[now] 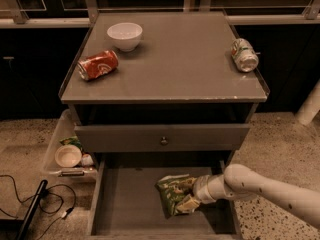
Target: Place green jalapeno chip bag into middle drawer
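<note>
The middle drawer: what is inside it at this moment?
Inside the middle drawer is the green jalapeno chip bag, with the gripper against its side. The drawer floor beneath the bag and the arm is covered.

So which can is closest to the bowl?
The red can, beside the white bowl; the green-and-white can lies far right. The pincer is down in the open drawer, releasing the green bag.
</note>
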Robot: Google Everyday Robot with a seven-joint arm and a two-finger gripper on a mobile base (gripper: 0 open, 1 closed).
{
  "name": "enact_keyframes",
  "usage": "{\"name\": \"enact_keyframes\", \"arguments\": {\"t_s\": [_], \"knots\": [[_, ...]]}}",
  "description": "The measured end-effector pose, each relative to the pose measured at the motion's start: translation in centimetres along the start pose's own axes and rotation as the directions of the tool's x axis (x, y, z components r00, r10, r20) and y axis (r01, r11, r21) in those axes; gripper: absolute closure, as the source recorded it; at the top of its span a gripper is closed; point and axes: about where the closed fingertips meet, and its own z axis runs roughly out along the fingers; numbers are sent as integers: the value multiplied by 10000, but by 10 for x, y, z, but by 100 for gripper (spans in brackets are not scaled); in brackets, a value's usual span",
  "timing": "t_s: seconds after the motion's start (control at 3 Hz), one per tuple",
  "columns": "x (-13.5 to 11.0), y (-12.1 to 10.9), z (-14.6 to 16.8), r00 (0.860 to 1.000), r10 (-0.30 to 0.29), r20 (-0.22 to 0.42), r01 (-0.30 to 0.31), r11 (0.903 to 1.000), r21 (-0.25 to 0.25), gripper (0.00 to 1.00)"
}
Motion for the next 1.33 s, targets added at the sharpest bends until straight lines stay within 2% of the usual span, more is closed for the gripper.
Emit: {"name": "enact_keyframes", "arguments": {"t_s": [0.33,1.0,1.33], "knots": [[0,0,0,10000,0,0,0,10000,-1,0],[-2,5,-7,9999,-30,164,31,10000,-60,0],[-18,23,-44,9964,-805,254,793,9959,437,0]]}}
